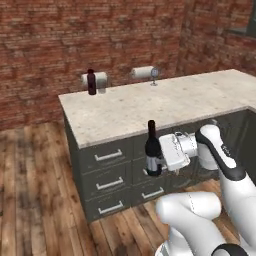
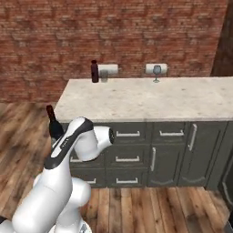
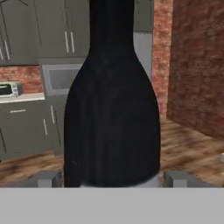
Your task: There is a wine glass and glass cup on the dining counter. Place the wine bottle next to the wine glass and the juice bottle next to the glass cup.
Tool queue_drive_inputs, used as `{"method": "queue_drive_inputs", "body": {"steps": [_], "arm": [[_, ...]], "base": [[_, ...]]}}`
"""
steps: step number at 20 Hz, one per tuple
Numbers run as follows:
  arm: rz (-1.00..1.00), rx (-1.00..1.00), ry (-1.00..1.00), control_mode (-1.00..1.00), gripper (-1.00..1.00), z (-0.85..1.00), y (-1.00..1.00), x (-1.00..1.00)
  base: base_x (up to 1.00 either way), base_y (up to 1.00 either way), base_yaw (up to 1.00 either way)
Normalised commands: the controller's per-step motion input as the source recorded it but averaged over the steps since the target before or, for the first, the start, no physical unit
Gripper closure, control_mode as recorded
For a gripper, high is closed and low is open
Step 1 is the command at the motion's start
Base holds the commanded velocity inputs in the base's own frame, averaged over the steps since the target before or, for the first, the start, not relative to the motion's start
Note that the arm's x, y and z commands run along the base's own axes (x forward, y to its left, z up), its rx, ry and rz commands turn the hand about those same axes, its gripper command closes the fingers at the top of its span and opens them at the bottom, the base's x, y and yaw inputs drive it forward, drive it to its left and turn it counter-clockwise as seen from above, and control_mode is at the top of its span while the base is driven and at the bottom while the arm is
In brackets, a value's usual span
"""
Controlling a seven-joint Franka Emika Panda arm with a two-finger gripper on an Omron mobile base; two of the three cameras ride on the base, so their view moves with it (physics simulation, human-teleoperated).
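End effector: my two-finger end effector (image 1: 156, 164) is closed around the body of the tall, nearly black wine bottle (image 1: 152, 149), its grey fingertips (image 3: 47, 178) flanking the glass in the hand view.
Wine bottle: upright, slim neck with dark red cap up, held in the air in front of the counter's drawer fronts, below the level of the top. In the right base view it shows partly behind my arm (image 2: 53, 124).
Counter: long beige speckled stone dining counter (image 1: 150, 102) on a dark grey base.
Juice bottle: short, stout dark maroon bottle (image 1: 91, 82) standing at the far edge, toward the left end.
Glass cup: small greyish translucent tumbler (image 2: 104, 76) just beside the juice bottle, to its right.
Wine glass: small clear stemmed glass (image 1: 154, 76) at the far edge, well apart from the cup and from my bottle.
Background: red brick wall (image 1: 75, 35), wood plank floor (image 1: 35, 200).
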Motion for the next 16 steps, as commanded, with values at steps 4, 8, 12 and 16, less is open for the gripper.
{"method": "queue_drive_inputs", "body": {"steps": [4, 8, 12, 16], "arm": [[0.0, 0.0, 0.0, 1.0, 1.0, 0.0, 0.0, 0.0], [0.0, 0.0, 0.0, 1.0, 1.0, 0.0, 0.0, 0.0], [0.0, 0.0, 0.0, 1.0, 1.0, 0.0, 0.0, 0.0], [0.0, 0.0, 0.0, 1.0, 1.0, 0.0, 0.0, 0.0]], "base": [[0.02, 0.49, 0.59], [0.17, 0.79, 0.12], [0.24, 0.81, 0.04], [0.38, 0.81, 0.0]]}}
